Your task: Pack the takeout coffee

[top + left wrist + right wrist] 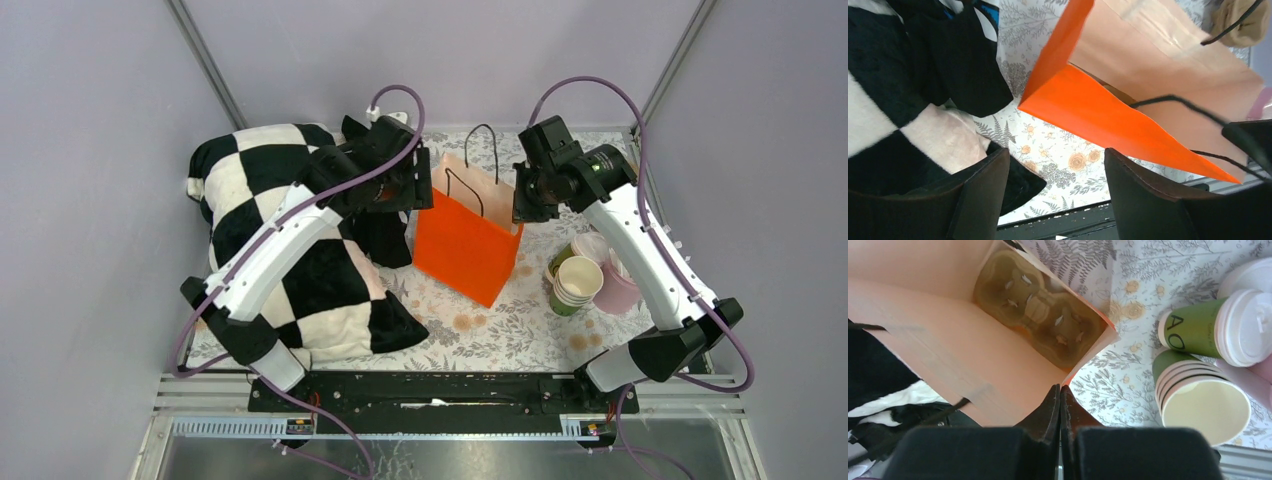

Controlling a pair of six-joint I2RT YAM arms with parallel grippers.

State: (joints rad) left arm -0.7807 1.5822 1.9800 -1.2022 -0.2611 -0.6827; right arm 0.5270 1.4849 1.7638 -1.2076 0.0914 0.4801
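Note:
The takeout coffee (1198,330), a green cup with a white lid, stands on the flowered cloth right of the orange paper bag (465,245); it also shows in the top view (588,247). The bag stands open, with a brown cup carrier (1040,307) on its bottom. My right gripper (1060,386) is shut at the bag's right rim and seems to pinch the paper wall; it is in the top view too (520,205). My left gripper (1057,155) is open and empty beside the bag's left side (1098,115), also seen from above (418,190).
A stack of lidless green cups (577,285) and a pink cup (618,288) stand next to the coffee. A black-and-white checked pillow (270,240) fills the left of the table, under the left arm. The bag's black cord handles (485,150) stand up at the front and back.

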